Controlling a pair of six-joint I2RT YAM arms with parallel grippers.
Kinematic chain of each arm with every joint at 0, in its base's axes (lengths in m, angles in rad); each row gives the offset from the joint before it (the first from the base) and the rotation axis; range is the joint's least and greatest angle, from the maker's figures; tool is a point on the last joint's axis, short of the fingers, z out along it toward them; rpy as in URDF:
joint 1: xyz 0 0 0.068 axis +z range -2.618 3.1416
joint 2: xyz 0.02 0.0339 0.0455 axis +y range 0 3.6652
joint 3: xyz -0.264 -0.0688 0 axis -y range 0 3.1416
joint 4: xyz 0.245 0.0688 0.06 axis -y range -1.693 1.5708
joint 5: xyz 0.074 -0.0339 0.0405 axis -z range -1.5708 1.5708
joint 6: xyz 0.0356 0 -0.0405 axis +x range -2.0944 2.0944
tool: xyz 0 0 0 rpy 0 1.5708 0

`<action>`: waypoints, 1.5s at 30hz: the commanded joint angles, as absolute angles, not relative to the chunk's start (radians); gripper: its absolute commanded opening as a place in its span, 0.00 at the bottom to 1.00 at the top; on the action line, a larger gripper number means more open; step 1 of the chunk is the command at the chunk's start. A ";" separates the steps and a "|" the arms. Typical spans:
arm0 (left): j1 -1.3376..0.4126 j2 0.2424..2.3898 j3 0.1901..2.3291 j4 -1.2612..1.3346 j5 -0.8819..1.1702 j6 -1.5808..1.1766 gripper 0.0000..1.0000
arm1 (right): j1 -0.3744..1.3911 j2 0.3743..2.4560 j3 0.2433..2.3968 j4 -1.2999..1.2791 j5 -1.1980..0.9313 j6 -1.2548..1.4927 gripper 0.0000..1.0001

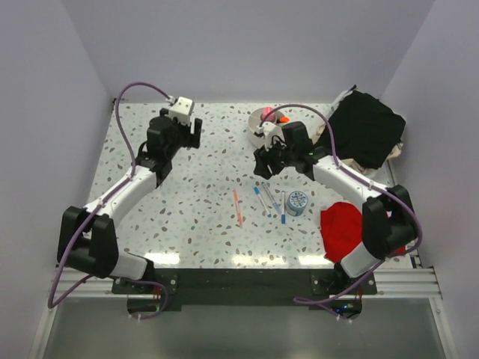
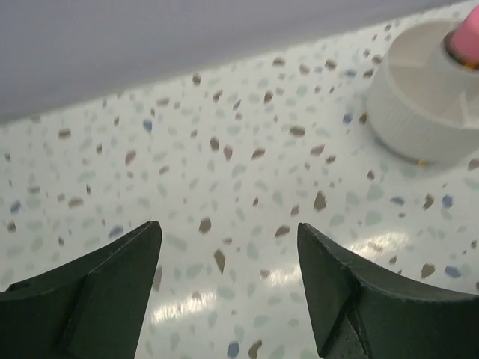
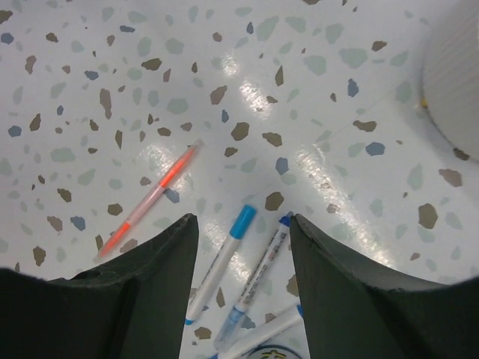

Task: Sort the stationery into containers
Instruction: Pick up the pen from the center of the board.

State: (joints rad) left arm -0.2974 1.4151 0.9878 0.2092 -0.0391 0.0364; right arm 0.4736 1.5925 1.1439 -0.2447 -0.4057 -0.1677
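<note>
Right gripper [image 3: 243, 221] — jaws apart — hovers over blue-and-white pens [image 3: 217, 271].

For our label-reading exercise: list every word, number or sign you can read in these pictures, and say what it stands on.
No text here can be read.
Pen: dark print along the white barrel, too small to read.
Round blue item: marks on top, too blurred to read.
</note>
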 commanded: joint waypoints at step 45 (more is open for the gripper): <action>-0.135 1.230 0.850 0.170 0.008 -0.101 0.79 | 0.640 1.750 1.348 -0.397 -0.159 -0.060 0.00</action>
State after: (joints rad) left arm -0.1440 1.1980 0.7910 0.1104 -0.0463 -0.1047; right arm 0.6472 1.8565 1.2007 -0.3756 -0.0822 0.0219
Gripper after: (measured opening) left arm 0.800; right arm 0.041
